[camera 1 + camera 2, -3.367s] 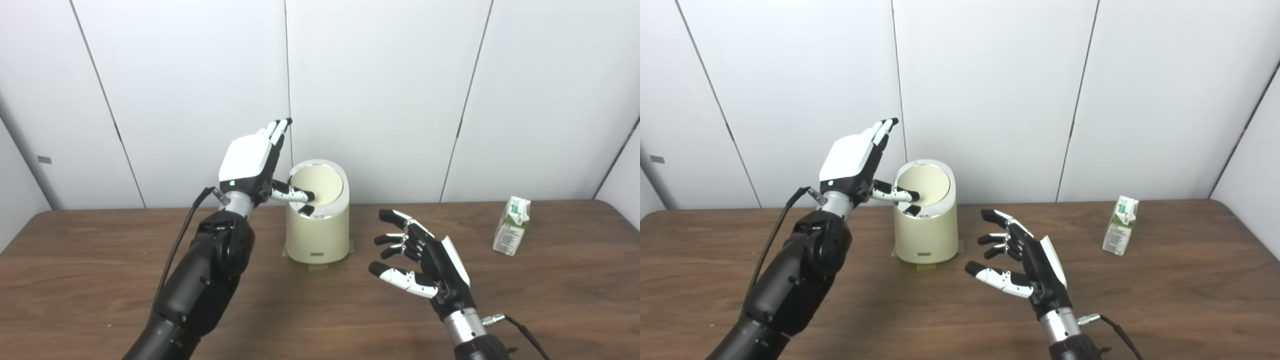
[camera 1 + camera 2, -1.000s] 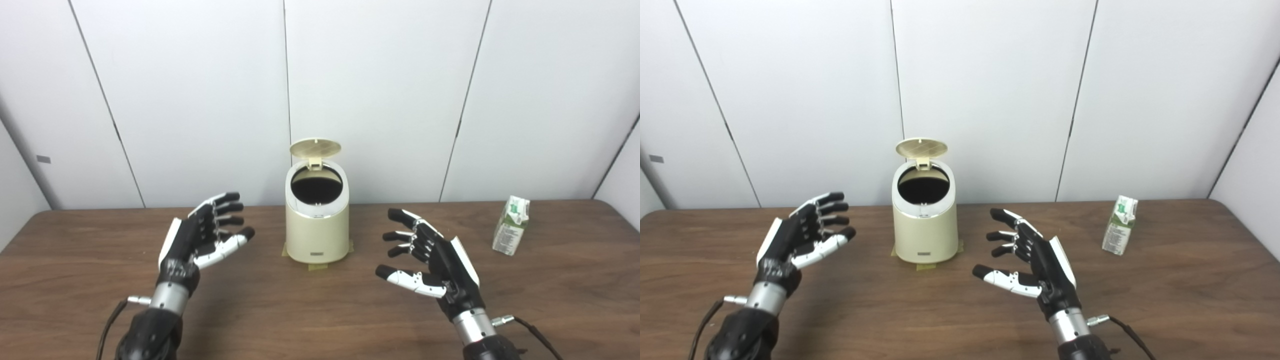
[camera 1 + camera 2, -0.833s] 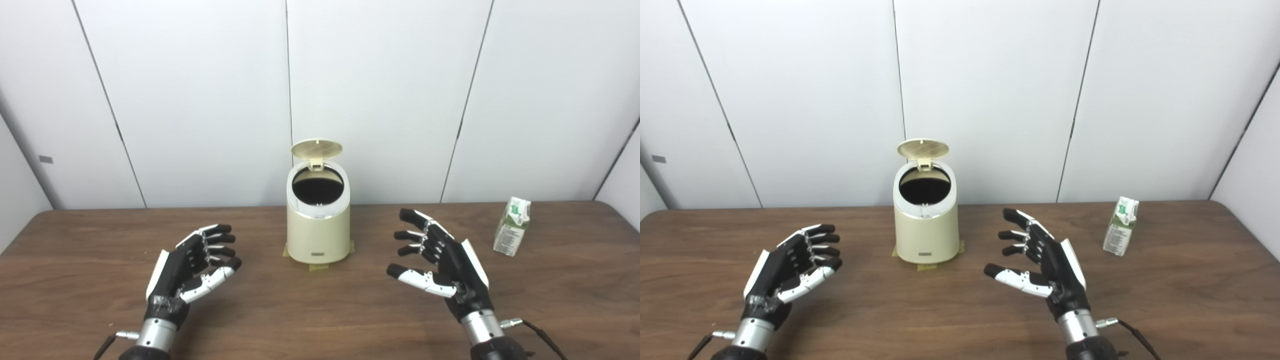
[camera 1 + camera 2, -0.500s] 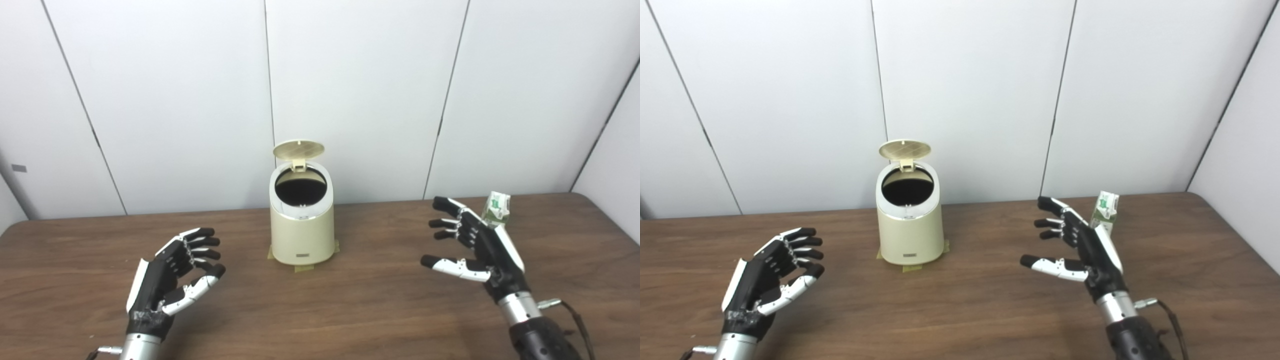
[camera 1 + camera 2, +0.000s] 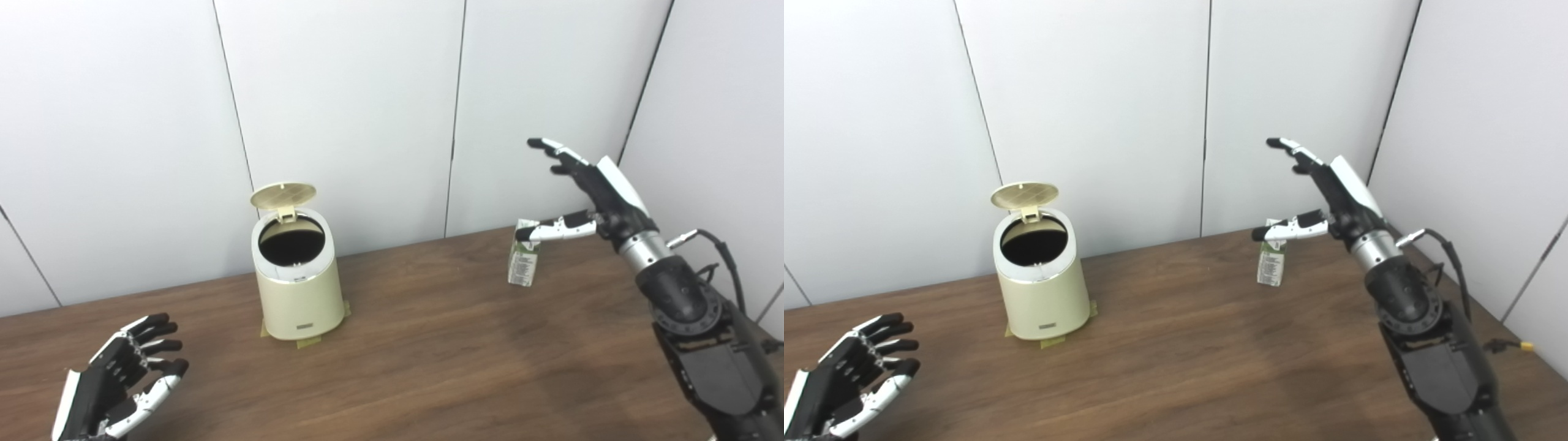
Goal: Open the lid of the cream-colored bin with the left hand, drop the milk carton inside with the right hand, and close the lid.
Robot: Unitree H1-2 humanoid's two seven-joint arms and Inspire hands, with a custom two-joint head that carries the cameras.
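Green-and-white milk carton (image 5: 522,264) stands upright on the bench (image 5: 429,343), directly below the right hand (image 5: 591,187), whose fingers are spread and empty. The left hand (image 5: 116,392), also spread and empty, waits far across, beyond the open bin (image 5: 297,288).

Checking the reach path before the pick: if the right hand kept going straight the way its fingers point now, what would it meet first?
Probably the white wall panel. The open right hand points up and leftward, above the milk carton, so that line seems to pass over it. Depth is hard to judge.
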